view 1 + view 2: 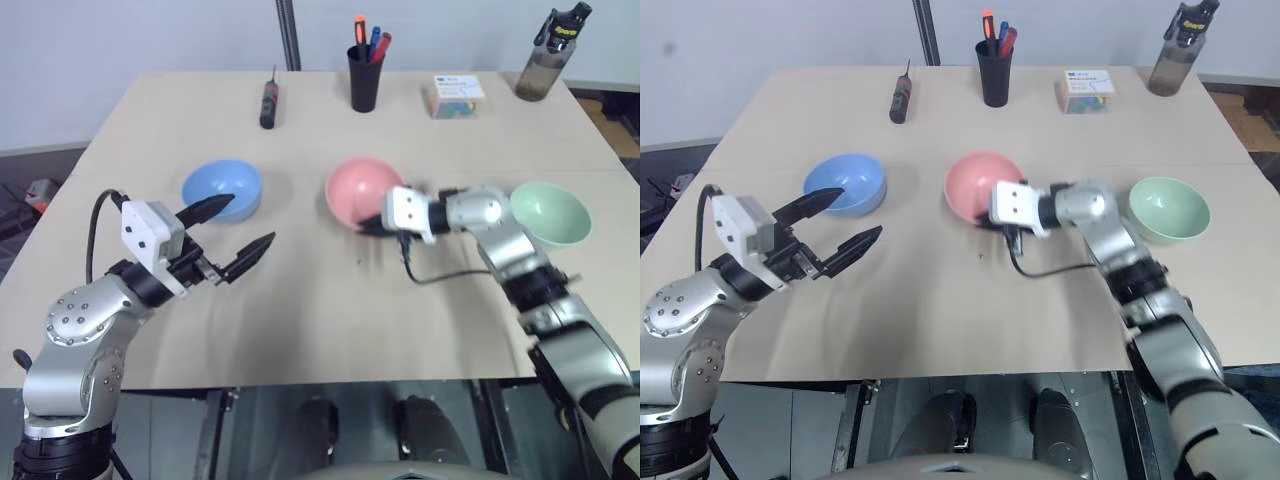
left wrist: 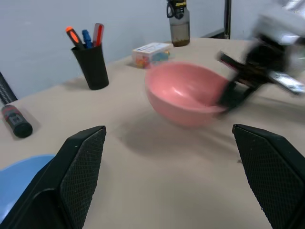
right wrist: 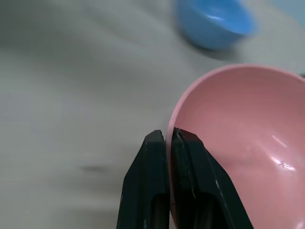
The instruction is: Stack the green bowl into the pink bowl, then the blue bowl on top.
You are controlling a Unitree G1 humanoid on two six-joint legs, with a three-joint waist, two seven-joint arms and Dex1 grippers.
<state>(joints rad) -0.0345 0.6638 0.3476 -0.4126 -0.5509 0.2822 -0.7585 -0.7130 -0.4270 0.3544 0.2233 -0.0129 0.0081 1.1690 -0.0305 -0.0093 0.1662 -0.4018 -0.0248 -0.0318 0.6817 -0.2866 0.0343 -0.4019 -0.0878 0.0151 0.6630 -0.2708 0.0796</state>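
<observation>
Our head pair looks down across the beige wooden table (image 1: 330, 320); both wrist views sit close, sharing the salmon-pink plastic bowl (image 2: 186, 93)

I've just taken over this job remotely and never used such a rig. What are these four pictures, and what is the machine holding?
It is a humanoid robot with two arms, each ending in a black two-fingered pincer. Two pictures come from its head, looking down over a tan table. The other two come from cameras on its wrists, looking along each pincer's fingers.

On the table stand a blue bowl, a pink bowl and a green bowl, none stacked yet. Along the far edge are a screwdriver, a pen cup, a small box and a bottle.

The right pincer is shut on the pink bowl's rim, tilting it. The left pincer is open and holds nothing.
</observation>
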